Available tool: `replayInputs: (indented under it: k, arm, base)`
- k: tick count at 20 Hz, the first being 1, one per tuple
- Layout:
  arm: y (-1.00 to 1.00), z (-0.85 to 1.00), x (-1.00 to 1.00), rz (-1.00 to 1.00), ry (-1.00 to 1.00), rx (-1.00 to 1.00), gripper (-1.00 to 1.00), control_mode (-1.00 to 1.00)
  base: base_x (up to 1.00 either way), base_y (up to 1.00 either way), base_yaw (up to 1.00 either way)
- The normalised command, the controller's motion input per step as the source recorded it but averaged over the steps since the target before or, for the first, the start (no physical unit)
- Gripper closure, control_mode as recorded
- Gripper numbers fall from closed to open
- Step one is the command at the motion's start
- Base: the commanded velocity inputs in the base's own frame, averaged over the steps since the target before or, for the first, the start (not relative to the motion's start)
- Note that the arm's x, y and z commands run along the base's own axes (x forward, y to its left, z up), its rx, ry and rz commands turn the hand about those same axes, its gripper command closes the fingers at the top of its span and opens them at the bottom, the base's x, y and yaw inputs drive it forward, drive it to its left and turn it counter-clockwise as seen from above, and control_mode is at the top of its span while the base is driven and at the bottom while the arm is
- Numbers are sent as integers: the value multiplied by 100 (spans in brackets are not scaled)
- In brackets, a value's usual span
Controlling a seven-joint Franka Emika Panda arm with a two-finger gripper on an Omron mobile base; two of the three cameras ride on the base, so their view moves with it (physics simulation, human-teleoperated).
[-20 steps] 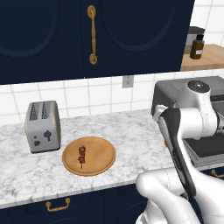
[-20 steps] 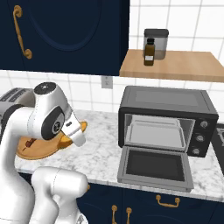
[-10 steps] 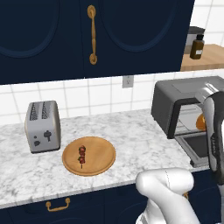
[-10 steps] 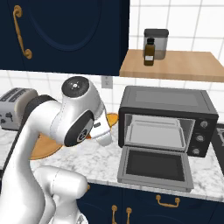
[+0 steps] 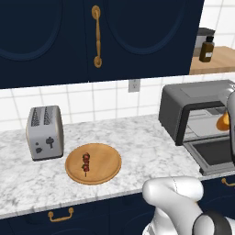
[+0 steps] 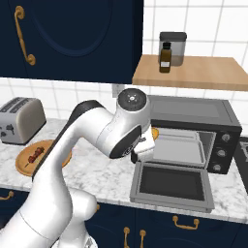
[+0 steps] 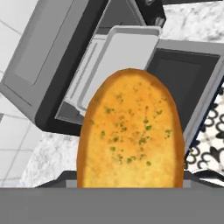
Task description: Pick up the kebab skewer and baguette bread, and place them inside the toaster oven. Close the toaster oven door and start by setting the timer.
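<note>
The hand (image 7: 131, 186) is seemingly clamped on the baguette bread (image 7: 131, 131); next it must enter the open toaster oven (image 6: 193, 138).

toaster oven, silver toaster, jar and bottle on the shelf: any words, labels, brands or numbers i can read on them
None can be read.
toaster oven: its knobs carry no legible marks.
silver toaster: dark controls on its side, no text.
brown bottle: no readable label.
grey jar: plain.
</note>
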Motion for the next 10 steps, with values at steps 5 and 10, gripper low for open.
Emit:
replayInputs:
  k: [5, 10]
  arm:
    - [-71, -58, 82, -20, 0, 29, 100, -100]
    - [-60, -46, 75, -4, 0, 19, 100, -100]
  base:
    - [0, 0, 0]
    - [0, 0, 0]
